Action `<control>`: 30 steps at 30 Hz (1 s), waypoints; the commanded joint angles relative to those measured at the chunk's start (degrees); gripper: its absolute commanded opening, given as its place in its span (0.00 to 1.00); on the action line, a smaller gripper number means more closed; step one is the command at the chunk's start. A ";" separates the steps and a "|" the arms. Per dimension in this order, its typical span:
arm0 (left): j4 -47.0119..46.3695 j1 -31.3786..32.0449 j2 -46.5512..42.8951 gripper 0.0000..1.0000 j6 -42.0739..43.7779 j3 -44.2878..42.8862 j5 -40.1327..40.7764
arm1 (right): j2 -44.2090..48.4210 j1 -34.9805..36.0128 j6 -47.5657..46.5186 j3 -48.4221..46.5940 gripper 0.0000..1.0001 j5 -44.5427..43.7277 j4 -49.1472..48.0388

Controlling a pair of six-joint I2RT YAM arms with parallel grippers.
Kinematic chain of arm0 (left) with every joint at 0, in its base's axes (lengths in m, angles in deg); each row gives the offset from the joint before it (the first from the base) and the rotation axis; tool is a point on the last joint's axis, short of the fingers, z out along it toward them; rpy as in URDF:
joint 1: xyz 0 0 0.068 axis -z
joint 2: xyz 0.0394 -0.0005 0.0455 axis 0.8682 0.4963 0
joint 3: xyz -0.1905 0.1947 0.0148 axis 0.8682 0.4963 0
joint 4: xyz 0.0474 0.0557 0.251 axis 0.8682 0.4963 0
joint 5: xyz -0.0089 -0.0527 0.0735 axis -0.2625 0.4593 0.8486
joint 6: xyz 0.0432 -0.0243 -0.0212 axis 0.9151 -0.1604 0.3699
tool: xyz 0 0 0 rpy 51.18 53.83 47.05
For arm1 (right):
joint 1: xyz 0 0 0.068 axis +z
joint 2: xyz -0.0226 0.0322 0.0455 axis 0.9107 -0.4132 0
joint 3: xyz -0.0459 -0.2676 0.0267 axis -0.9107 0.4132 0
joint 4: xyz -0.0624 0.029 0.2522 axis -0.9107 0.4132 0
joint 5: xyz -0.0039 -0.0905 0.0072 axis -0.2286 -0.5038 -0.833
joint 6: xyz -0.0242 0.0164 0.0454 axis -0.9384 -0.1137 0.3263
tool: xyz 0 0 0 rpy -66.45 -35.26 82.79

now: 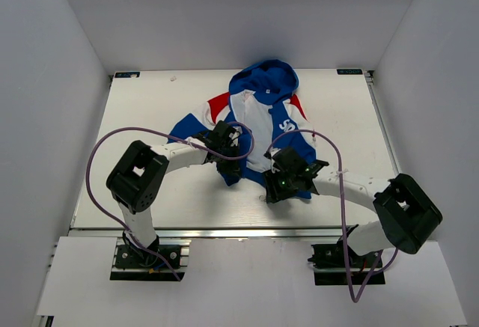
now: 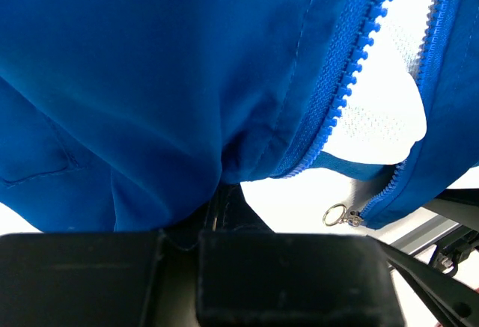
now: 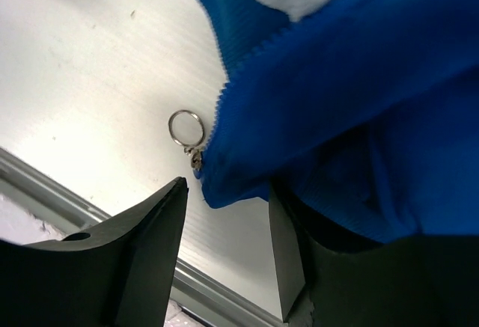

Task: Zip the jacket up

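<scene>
The white counter (image 1: 150, 117) carried the jacket (image 1: 258, 110) lying open at its middle, hood toward the far edge and white lining showing between the unzipped blue fronts. The left hand (image 1: 227, 142) was closed on a bunched fold of the jacket's blue front panel, while the right hand (image 1: 284, 171) stood near the counter's near edge with its fingers (image 3: 150, 245) apart around the hem corner. The zipper's metal pull ring (image 3: 185, 126) lay on the counter just beside that corner.

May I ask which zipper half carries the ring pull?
The half ending at the right claw: the ring pull hangs at its bottom; the other half shows only bare teeth.
</scene>
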 commanded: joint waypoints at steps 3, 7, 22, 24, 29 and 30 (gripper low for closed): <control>1.83 -0.50 0.43 0.00 1.03 0.39 3.77 | 3.89 0.16 8.46 -0.75 0.52 -6.97 0.89; 1.75 -0.50 0.08 0.00 1.30 0.74 3.59 | 4.95 0.25 9.62 -0.75 0.51 -7.87 1.51; 1.31 -0.50 -0.62 0.00 1.47 1.62 3.51 | -0.76 1.92 7.42 -1.89 0.51 -6.11 0.45; 1.31 -0.50 -0.54 0.00 1.47 1.62 3.51 | -1.03 1.92 7.51 -1.80 0.51 -6.29 0.19; 1.39 -0.50 -0.36 0.00 1.47 1.27 3.42 | -2.08 1.92 7.34 -1.98 0.47 -6.64 -0.16; 1.31 -0.50 -0.36 0.00 1.47 1.35 3.42 | -2.17 1.92 7.25 -2.15 0.45 -6.99 -0.07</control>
